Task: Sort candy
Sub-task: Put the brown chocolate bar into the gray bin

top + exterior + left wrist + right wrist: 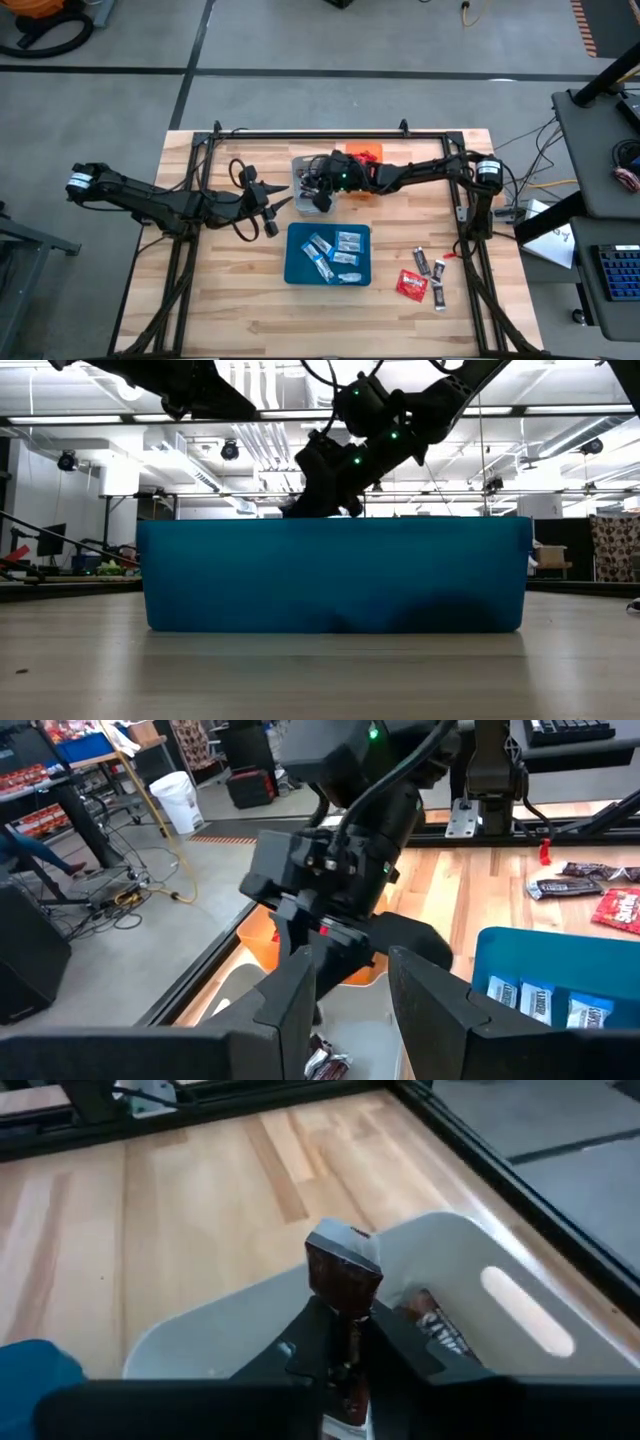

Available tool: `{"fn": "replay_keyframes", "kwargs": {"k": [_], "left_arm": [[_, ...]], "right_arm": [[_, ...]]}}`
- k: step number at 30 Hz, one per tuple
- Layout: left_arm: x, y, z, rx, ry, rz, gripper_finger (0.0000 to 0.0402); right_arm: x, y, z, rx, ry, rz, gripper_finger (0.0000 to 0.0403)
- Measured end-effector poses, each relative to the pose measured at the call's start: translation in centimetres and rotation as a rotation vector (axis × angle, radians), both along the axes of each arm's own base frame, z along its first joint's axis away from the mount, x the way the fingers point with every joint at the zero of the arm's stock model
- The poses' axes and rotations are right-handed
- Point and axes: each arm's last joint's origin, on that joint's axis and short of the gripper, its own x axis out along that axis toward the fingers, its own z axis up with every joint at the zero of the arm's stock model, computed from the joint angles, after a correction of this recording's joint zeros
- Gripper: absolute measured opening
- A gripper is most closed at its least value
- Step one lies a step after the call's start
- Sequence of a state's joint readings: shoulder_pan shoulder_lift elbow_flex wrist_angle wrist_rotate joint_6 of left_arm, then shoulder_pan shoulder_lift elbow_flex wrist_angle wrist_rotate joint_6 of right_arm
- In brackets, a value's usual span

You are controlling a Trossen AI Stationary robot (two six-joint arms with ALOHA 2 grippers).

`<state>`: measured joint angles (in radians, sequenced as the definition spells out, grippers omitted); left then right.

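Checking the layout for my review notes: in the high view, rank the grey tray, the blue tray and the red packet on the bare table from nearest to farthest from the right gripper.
1. Grey tray: directly under the right gripper.
2. Blue tray: just in front, toward the table's near edge.
3. Red packet: farthest, out on the right side of the table among the loose dark bars.

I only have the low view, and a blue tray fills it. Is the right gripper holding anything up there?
Observer: Yes, the right gripper is shut on a brown bar, above the grey tray.
Operator: Anything in that tray?
Observer: More bars lie inside it.
Operator: What's loose on the table?
Observer: A red packet and a few dark bars, on the right arm's side of the blue tray.
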<state>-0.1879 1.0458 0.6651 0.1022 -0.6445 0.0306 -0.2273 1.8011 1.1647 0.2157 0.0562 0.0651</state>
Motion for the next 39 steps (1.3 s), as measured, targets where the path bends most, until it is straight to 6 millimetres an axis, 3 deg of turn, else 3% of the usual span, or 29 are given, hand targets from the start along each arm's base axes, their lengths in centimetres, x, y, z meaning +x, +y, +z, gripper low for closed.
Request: {"fn": "replay_keyframes", "kwargs": {"k": [9,13,19,24,30,34,39], "left_arm": [[-0.3,0.2,-0.4,0.058,0.072,0.073,0.0114],[-0.5,0.4,-0.7,0.087,0.108,0.133,0.0114],[-0.6,0.4,-0.9,0.096,0.128,0.137,0.0114],[-0.6,0.4,-0.9,0.107,0.136,0.134,0.0114],[-0.6,0.4,-0.9,0.128,0.151,0.127,0.0114],[-0.6,0.4,-0.9,0.133,0.155,0.125,0.0114],[-0.6,0.4,-1.0,0.155,0.170,0.117,0.0114]], "right_arm": [[0.0,-0.2,0.1,0.000,-0.001,-0.035,0.0189],[-0.3,-0.6,0.8,-0.132,0.037,-0.075,0.0234],[-2.3,-4.1,6.2,-0.322,0.053,-0.347,0.0248],[-4.6,-5.6,8.2,-0.252,0.103,-0.406,0.0234],[-7.2,-3.4,9.6,0.060,0.186,-0.347,0.0220],[-9.4,-0.6,9.8,0.311,0.354,-0.295,0.0215],[-12.7,3.6,10.4,0.506,0.596,-0.361,0.0214]]}}
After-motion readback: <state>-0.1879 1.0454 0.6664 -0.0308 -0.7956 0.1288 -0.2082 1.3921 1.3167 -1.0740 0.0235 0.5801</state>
